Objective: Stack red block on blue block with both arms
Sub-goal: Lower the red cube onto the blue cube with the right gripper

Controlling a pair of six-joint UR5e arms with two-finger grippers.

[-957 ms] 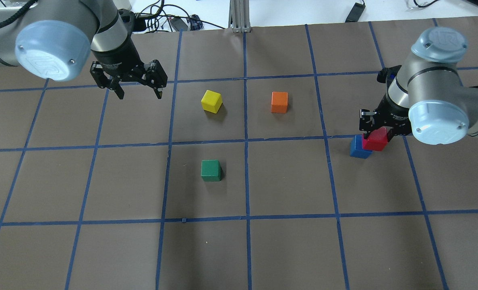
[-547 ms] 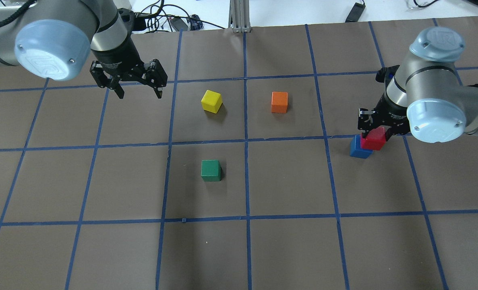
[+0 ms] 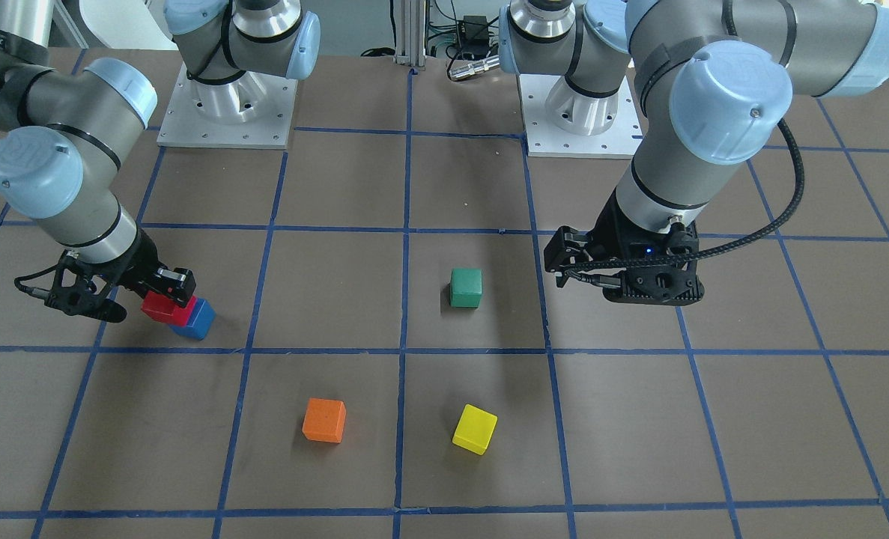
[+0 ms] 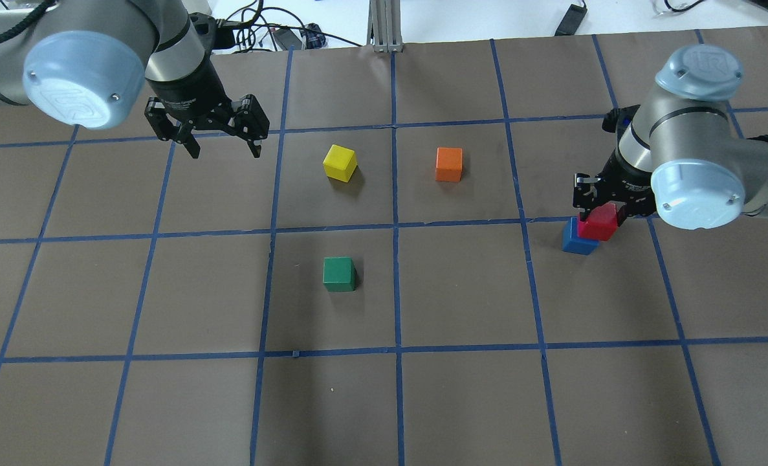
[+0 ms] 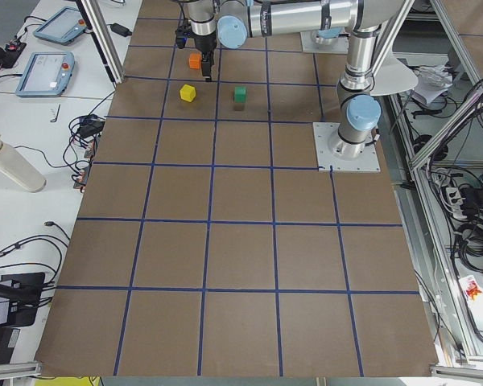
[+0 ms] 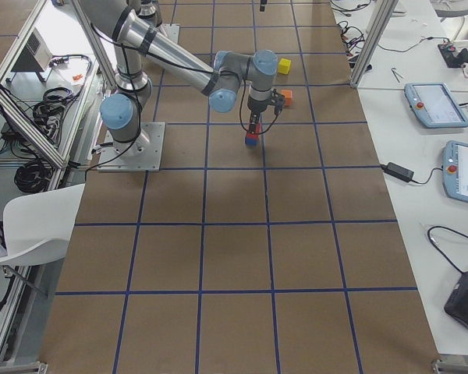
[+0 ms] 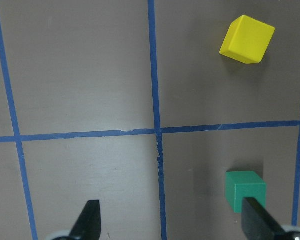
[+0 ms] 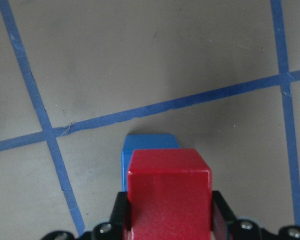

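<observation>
My right gripper (image 4: 602,212) is shut on the red block (image 4: 601,223) and holds it over the blue block (image 4: 575,240), which sits on the brown table at the right. In the right wrist view the red block (image 8: 169,192) covers most of the blue block (image 8: 149,142); only the blue far edge shows. I cannot tell if they touch. In the front-facing view, red (image 3: 164,308) overlaps blue (image 3: 200,321). My left gripper (image 4: 224,152) is open and empty, far off at the left, above bare table (image 7: 90,75).
A yellow cube (image 4: 340,162) and an orange cube (image 4: 449,164) sit mid-table at the front. A green cube (image 4: 339,274) sits nearer the middle; it shows by the left gripper's finger in the left wrist view (image 7: 245,190). Blue tape lines grid the table.
The right gripper has shifted slightly down and toward the blue block with the red block in it. The left arm has barely moved.
</observation>
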